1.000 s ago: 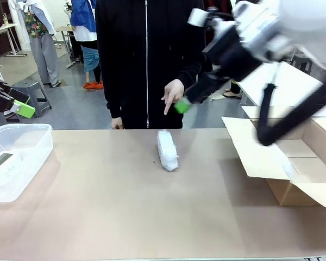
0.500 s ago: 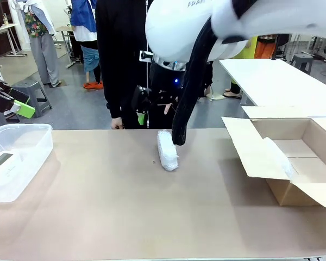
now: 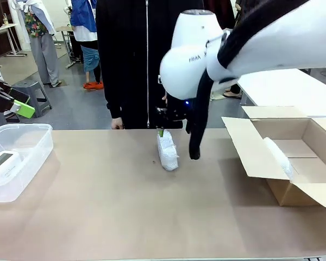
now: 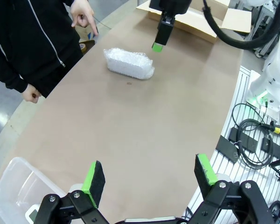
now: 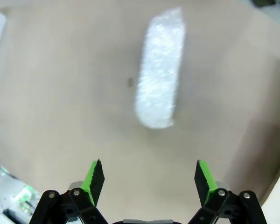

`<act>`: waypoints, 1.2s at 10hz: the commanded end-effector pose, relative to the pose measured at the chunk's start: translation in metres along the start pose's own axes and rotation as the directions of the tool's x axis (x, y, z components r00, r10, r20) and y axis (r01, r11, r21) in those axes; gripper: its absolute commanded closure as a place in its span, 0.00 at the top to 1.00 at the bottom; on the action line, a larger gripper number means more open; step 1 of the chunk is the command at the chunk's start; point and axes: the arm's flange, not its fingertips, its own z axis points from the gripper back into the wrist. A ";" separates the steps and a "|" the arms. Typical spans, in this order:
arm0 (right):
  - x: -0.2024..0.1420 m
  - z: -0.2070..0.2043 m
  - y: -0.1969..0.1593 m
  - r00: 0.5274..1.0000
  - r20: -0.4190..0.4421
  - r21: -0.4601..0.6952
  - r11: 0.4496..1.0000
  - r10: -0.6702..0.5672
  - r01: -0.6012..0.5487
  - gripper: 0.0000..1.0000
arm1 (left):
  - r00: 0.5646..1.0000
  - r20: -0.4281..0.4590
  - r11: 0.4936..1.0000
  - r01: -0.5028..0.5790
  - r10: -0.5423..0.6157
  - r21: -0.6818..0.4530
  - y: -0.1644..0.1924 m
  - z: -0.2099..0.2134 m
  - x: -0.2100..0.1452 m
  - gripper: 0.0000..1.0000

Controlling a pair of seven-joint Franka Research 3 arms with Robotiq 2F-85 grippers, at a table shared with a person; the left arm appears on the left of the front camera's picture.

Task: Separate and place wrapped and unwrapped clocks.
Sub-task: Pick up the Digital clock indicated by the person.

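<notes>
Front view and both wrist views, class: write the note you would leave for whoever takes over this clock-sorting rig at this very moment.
Right gripper: open, empty, above the bubble-wrapped bundle at mid-table, near the far edge.
Left gripper: open, empty, off to the left beside the clear plastic bin.
The person's hand points down towards the bundle.
Done: the unwrapped white clock lies in the bin; a second wrapped bundle sits in the cardboard box.
Left: grasp the table bundle and probably take it to the box.
</notes>
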 end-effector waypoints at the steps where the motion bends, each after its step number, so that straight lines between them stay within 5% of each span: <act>1: 0.006 -0.010 -0.006 0.995 0.047 0.037 0.996 0.085 -0.087 1.00 | 1.000 -0.005 1.000 0.012 -0.012 -0.008 0.000 -0.001 -0.001 1.00; 2: 0.002 0.013 -0.001 0.989 0.090 0.114 0.985 0.121 -0.131 1.00 | 1.000 -0.005 1.000 0.012 -0.012 -0.008 0.000 -0.001 -0.001 1.00; 3: 0.005 -0.010 -0.009 0.999 0.016 0.004 1.000 0.030 -0.030 1.00 | 1.000 -0.005 1.000 0.012 -0.012 -0.008 0.000 -0.001 -0.001 1.00; 6: 0.009 -0.005 -0.008 0.997 0.041 0.029 0.997 0.065 -0.067 1.00 | 1.000 -0.005 1.000 0.012 -0.012 -0.008 0.000 -0.001 -0.001 1.00; 12: 0.085 -0.065 0.010 0.998 -0.027 -0.075 0.996 -0.059 0.057 1.00 | 1.000 -0.005 1.000 0.012 -0.012 -0.008 0.000 -0.001 -0.001 1.00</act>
